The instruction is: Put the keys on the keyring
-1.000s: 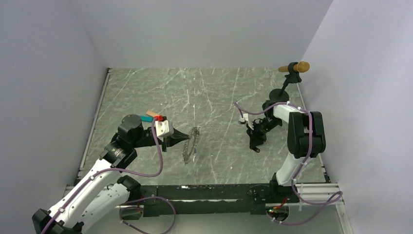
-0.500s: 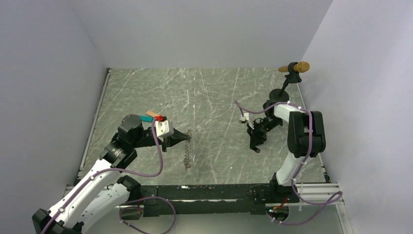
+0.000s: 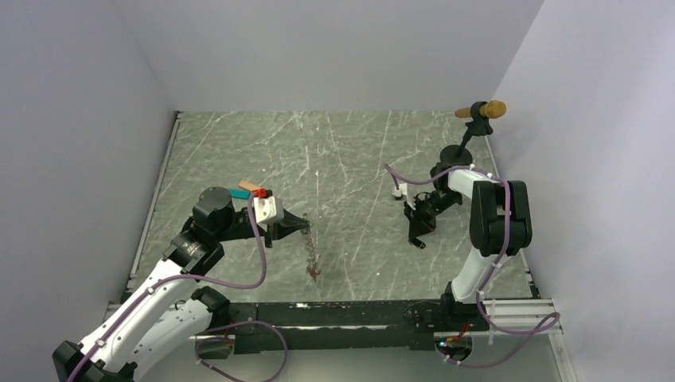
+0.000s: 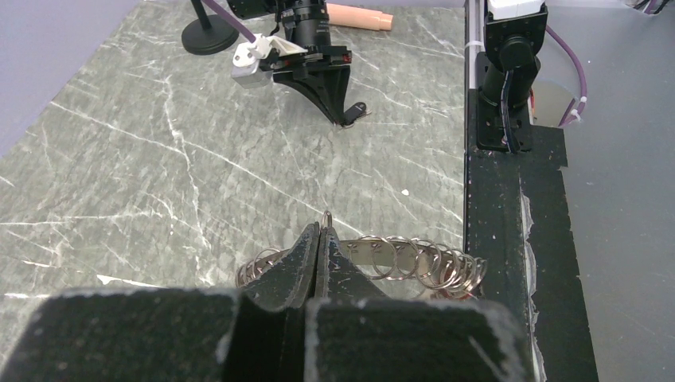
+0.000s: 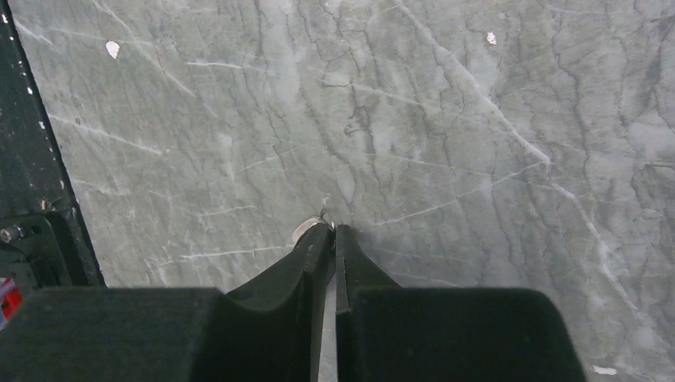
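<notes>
**Holding the keyring on the left; key end of the job sits well apart on the right**

Left gripper (image 3: 305,225): jaws pressed together on one ring of the keyring (image 3: 310,253). The wrist view shows the tips closed flat with a link pinched between them.

Keyring: it trails from those tips in a line of linked rings toward the near edge of the table (image 3: 350,159). Its long axis runs roughly front to back in the top view. Whether its far end rests on the table cannot be told. A reddish speck shows at that end, too small to name.

Right gripper (image 3: 417,241): tips low at the table with only a thin slit between the jaws. A small silvery piece (image 5: 305,231) sits right at the tips (most likely a key, though its head does not show). Whether it is firmly gripped cannot be told.

Governing relation: the keyring lies to the left of the right gripper and well apart from it, with bare table between. The right arm is the nearer one to the small piece, and the left arm already has the ring.

Judgement: the coming move calls for the right tips to secure the piece and carry it leftward across the keyring's line. The approach should be square to a single ring, not along the chain.
</notes>
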You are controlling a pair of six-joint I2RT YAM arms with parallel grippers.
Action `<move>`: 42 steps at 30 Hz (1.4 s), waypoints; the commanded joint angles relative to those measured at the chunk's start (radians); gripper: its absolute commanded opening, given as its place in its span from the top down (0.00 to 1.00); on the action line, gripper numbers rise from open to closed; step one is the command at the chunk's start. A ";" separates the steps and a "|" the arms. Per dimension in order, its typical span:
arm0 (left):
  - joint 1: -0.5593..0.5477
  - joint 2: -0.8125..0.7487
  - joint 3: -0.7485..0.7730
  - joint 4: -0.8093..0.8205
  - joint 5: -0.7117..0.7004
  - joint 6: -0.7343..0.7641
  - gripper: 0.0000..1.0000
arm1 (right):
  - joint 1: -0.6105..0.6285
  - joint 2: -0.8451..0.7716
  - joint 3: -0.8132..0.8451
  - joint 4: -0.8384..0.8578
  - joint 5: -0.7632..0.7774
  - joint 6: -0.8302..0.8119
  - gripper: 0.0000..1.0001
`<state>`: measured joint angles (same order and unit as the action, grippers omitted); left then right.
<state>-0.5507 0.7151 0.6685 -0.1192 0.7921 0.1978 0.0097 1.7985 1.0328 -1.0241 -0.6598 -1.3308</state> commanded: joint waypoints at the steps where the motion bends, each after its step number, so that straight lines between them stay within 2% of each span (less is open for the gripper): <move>1: 0.002 -0.011 0.034 0.039 0.025 0.017 1.00 | -0.005 0.005 0.036 -0.023 -0.028 -0.017 0.93; 3: 0.003 -0.009 0.034 0.038 0.025 0.017 1.00 | -0.005 0.007 0.041 -0.033 -0.032 -0.023 1.00; 12: 0.003 -0.007 0.033 0.039 0.023 0.020 1.00 | -0.005 -0.072 0.095 -0.058 -0.074 0.022 1.00; 17: 0.004 0.000 0.026 0.052 0.016 0.008 1.00 | -0.005 -0.118 0.264 -0.247 -0.238 0.015 1.00; 23: 0.004 0.015 0.002 0.204 0.002 -0.089 1.00 | 0.015 -0.200 0.464 -0.472 -0.428 -0.054 1.00; 26: 0.003 0.041 0.023 0.281 0.000 -0.153 1.00 | 0.067 -0.282 0.481 -0.476 -0.493 -0.074 1.00; 29: 0.001 0.080 0.065 0.343 -0.004 -0.190 1.00 | 0.192 -0.363 0.467 -0.475 -0.490 -0.138 1.00; 34: -0.050 0.143 0.106 0.383 -0.078 -0.171 1.00 | 0.321 -0.384 0.580 -0.473 -0.498 -0.064 1.00; 38: -0.116 0.140 0.031 0.517 -0.198 -0.100 1.00 | 0.365 -0.410 0.613 -0.388 -0.472 0.037 1.00; 42: -0.159 0.113 -0.062 0.691 -0.263 -0.045 1.00 | 0.385 -0.451 0.530 -0.336 -0.467 -0.040 1.00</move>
<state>-0.6785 0.8585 0.6571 0.3317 0.6212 0.0883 0.3779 1.3930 1.6058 -1.4193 -1.1049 -1.3327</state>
